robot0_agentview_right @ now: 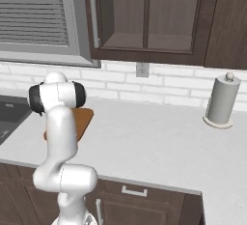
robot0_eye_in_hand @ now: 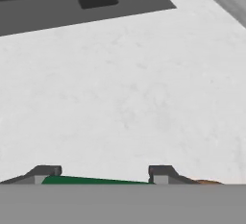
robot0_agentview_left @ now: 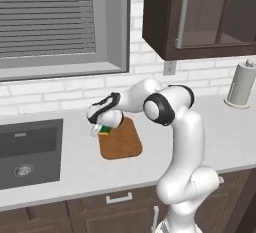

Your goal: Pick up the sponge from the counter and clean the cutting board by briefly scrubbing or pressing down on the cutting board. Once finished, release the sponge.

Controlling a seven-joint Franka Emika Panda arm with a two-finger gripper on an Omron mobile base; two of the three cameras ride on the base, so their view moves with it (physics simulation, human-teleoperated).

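The sponge [robot0_agentview_left: 104, 129] is grasped between the fingers of the gripper [robot0_agentview_left: 100, 129] and held at the cutting board's [robot0_agentview_left: 121, 142] far left corner, on the counter [robot0_agentview_left: 70, 169] beside the sink [robot0_agentview_left: 27, 152].

A home kitchen: sink [robot0_agentview_left: 27, 152], light counter [robot0_agentview_right: 159, 142], dark cabinets [robot0_agentview_right: 159, 16], paper-towel holder [robot0_agentview_right: 222, 101], brick backsplash [robot0_agentview_left: 65, 93].

One sponge [robot0_agentview_left: 105, 130] and one cutting board [robot0_agentview_left: 121, 141] lie right of the one sink [robot0_agentview_left: 27, 152]; one paper-towel roll [robot0_agentview_left: 242, 84] stands further right.
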